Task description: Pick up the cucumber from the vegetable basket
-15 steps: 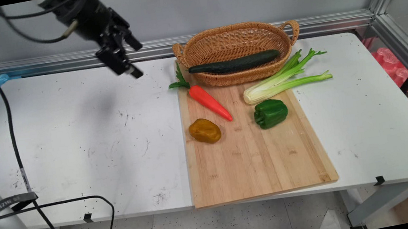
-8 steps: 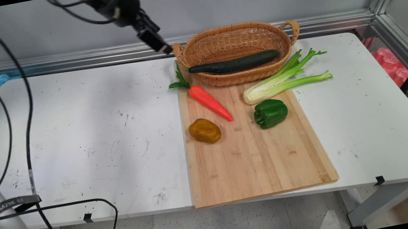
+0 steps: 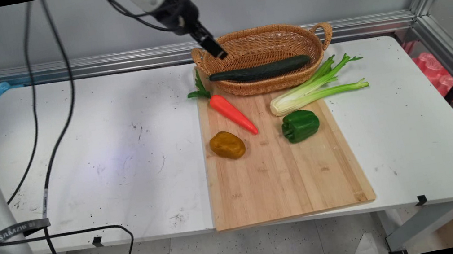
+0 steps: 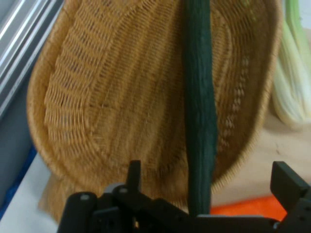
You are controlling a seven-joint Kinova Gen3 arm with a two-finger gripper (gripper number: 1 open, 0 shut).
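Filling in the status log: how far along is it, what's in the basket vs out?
In: only the cucumber lies in the wicker basket. In hand: nothing; the gripper is open above the basket's left end. Out: carrot, yellow-brown vegetable and green bell pepper on the cutting board, celery across its right edge.

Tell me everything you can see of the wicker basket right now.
The wicker basket is an oval of tan woven cane with a looped handle at each end. It sits upright at the far end of the wooden cutting board. A dark green cucumber lies lengthwise inside along its near wall. The celery lies close by its right side. The gripper hangs open above its left end, holding nothing.
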